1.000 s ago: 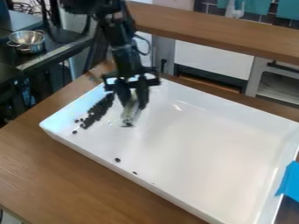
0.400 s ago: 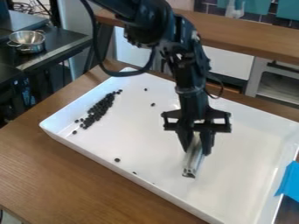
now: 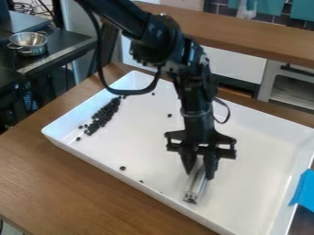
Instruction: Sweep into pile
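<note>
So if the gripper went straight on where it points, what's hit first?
Likely the floor of the white tray, via the silvery tool in the gripper; can't tell if they already touch.

The worktop (image 3: 73, 179) is brown wood. Past its far edge runs a long wooden shelf (image 3: 264, 42), with a white panel (image 3: 236, 64) under it and dark wall tiles (image 3: 217, 9) behind. Past its left edge, a shiny metal pot (image 3: 27, 45) sits on a black counter (image 3: 61, 43).
</note>
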You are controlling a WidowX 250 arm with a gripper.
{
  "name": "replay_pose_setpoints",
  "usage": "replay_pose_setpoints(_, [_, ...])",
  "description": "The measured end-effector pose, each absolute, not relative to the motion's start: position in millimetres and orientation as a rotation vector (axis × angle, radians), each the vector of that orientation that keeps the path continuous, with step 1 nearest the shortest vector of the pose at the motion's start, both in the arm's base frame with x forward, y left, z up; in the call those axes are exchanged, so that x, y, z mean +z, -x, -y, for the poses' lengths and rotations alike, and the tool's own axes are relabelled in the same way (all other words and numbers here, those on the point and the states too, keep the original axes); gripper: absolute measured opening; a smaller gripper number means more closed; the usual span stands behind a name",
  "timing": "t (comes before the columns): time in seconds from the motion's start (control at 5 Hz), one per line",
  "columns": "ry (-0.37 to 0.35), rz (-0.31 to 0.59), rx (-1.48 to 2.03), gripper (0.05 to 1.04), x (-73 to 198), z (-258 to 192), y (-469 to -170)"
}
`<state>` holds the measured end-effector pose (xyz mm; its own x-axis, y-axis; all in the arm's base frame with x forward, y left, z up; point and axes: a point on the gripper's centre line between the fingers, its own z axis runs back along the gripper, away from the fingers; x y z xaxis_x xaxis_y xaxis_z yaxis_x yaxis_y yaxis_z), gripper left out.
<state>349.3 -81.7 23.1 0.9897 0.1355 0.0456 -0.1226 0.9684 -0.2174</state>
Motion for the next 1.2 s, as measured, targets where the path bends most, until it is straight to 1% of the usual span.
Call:
replay_pose_setpoints(0.2, [0.208,0.058,0.117,0.380,18.0,77.4,-341.0])
replay_pose_setpoints(0.4, [0.202,0.063,0.107,0.380,18.4,66.3,-332.2])
replay_pose_setpoints(0.6, [0.174,0.072,0.097,0.379,18.0,52.8,-331.4])
replay_pose_setpoints(0.8, [0.080,0.121,0.086,0.379,17.6,23.1,-339.4])
replay_pose_setpoints(1.0, [-0.042,0.148,0.068,0.380,19.3,-8.0,-344.4])
replay_pose_setpoints(1.2, [-0.130,0.163,0.036,0.380,19.0,-27.0,-348.9])
